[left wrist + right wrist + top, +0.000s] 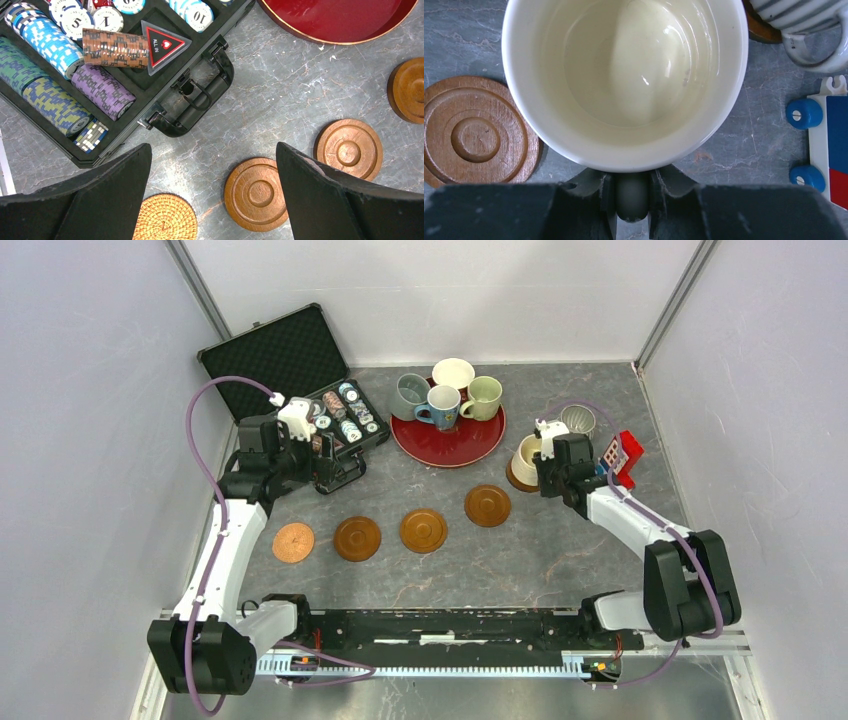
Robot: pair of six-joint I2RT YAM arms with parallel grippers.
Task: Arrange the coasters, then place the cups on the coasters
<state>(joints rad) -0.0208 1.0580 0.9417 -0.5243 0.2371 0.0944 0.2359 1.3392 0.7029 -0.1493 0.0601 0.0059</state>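
Several round coasters lie in a row, from a woven copper one (293,542) (165,217) through brown wooden ones (357,538) (257,192) to the rightmost (487,505). My left gripper (332,466) (213,150) hangs open and empty above the table by the row's left end. My right gripper (547,470) (632,200) is shut on the handle of the cream-yellow cup (527,453) (624,75). A brown coaster (514,482) (474,132) shows at that cup's near-left side; whether the cup rests on it I cannot tell. The ribbed grey-white cup (578,420) (804,20) stands on a coaster (758,27).
A red round tray (470,448) (340,20) at the back holds the grey (410,395), reddish (453,373), pale green (484,397) and blue (441,405) cups. An open poker chip case (290,360) (200,95) sits at the back left. A red-and-blue toy (622,455) (824,135) lies right of the right gripper.
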